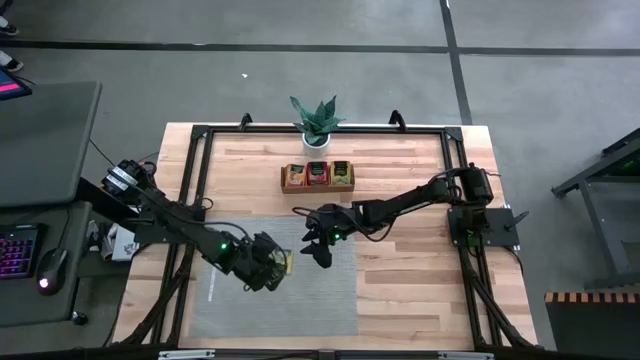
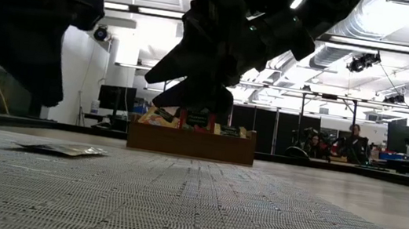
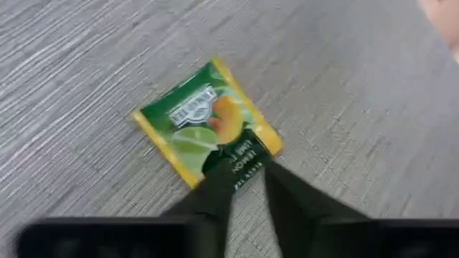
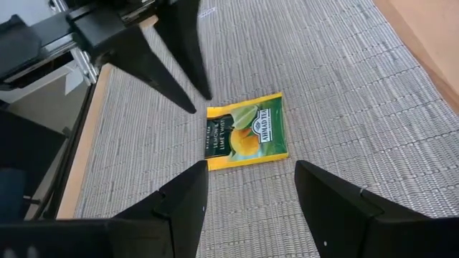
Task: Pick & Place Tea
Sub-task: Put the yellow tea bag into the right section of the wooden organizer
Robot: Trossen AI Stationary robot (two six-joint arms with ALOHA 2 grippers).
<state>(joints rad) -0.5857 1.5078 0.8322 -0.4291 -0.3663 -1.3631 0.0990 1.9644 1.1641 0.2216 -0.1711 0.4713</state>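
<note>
One tea sachet (image 4: 247, 132), green and yellow with a dark label end, lies flat on the grey ribbed mat (image 1: 290, 300). It also shows in the left wrist view (image 3: 204, 122) and the low view (image 2: 61, 149). My left gripper (image 3: 247, 175) hangs just above the sachet's dark end (image 4: 214, 140), its fingers a narrow gap apart with nothing between them. My right gripper (image 4: 251, 168) stands open a little short of the sachet's other side and is clear of it. From above, both grippers (image 1: 280, 265) (image 1: 318, 248) meet over the mat's far part.
The brown wooden tray (image 1: 318, 187) with sachets in its three compartments stands beyond the mat, also in the low view (image 2: 191, 143). A potted plant (image 1: 318, 122) sits at the far edge. Bare wood (image 1: 420, 290) lies right of the mat.
</note>
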